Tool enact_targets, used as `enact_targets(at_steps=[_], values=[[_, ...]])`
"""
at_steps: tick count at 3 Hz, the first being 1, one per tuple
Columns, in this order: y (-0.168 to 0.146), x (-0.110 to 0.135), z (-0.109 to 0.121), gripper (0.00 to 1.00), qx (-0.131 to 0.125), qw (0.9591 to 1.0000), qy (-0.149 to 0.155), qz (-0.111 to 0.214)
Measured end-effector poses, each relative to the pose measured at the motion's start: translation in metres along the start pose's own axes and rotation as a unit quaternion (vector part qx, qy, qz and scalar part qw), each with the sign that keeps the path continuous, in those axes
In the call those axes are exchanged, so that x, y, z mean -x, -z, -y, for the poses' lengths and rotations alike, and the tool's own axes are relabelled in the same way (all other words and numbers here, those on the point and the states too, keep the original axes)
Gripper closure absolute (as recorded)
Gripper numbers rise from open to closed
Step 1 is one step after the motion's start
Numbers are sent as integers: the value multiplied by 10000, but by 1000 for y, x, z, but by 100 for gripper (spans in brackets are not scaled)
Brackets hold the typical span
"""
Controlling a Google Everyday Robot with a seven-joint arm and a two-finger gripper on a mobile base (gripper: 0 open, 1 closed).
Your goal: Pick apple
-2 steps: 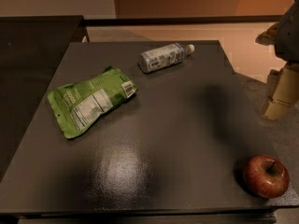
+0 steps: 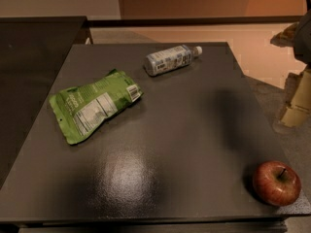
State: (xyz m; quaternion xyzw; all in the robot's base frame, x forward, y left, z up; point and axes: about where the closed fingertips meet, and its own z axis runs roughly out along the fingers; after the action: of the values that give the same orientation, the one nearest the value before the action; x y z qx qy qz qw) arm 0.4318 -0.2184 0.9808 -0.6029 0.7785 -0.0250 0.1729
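Nothing grasped yet! The apple [image 2: 276,183] sits untouched at the table's [image 2: 194,130] near right corner, stem up. The gripper [image 2: 296,106] hangs just off the table's right edge, apart from the fruit, and it is spread wide open. The approach, grasp and lift are all left to do.

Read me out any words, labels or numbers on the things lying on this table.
Green pouch: white nutrition panel and barcode, print too blurred to read.
Bottle: label print too blurred to read.
Apple: no sticker or text visible.
Gripper, at the view's right edge above the apple: no readable markings.
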Motion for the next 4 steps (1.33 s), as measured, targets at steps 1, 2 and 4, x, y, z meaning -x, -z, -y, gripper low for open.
enact_targets(at_steps=[1, 2, 4], values=[[2, -16, -9, 0, 133, 9996, 8, 265], [-4, -34, -22, 0, 410, 9976, 126, 539], [-19, -40, -64, 0, 907, 9873, 843, 994]])
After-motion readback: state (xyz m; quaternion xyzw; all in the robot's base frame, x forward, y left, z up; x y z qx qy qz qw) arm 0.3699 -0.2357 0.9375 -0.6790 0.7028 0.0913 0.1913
